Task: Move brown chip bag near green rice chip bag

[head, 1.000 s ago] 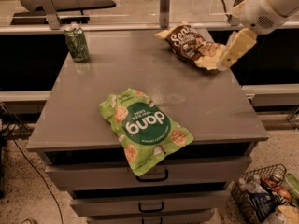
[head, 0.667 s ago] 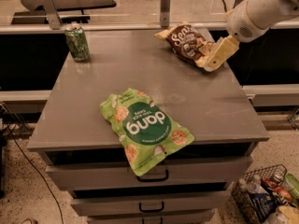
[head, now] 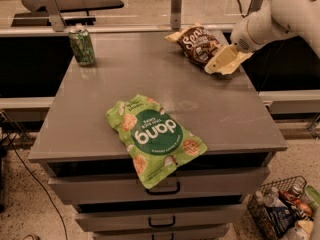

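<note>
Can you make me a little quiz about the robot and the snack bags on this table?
1. True or false: the green rice chip bag hangs over the table's front edge.
2. What stands at the back left corner: A) soda can B) cup C) bottle?
3. Fill in: the gripper is right beside the ____ chip bag.
Key: 1 true. 2 A. 3 brown: the brown chip bag lies at the back right.

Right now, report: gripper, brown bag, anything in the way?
Gripper at right end of brown chip bag, back right. Bag not yet near green rice chip bag at front edge. Soda can back left, off the path.
</note>
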Motion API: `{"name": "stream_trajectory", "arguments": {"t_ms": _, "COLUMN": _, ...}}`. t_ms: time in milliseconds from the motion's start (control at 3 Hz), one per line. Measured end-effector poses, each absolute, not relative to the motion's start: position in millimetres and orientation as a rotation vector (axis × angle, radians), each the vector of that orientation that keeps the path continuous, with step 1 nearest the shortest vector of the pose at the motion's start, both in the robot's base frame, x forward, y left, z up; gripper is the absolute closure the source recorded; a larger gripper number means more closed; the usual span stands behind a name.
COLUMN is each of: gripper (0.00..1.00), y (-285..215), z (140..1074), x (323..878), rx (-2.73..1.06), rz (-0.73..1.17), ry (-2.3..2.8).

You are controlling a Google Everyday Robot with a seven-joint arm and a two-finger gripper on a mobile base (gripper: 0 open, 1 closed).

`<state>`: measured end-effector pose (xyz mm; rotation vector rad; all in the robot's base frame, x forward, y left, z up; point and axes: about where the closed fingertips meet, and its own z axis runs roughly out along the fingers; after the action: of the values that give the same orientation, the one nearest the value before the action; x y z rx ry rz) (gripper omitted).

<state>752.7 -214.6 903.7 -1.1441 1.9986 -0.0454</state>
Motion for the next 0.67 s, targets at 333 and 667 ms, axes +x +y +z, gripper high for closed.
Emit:
{"name": "stream_trajectory", "arguments": {"t_ms": 333, "gripper": 0.0, "y": -213, "z": 880, "x": 771, "rx": -1.077, "rz": 0.007, "ry": 2.036}}
{"name": "stream_trajectory", "arguments": {"t_ms": 667, "gripper": 0.17, "y": -203, "z": 861, "x": 781, "rx": -1.071, "rz": 0.067, "ry": 2.071}}
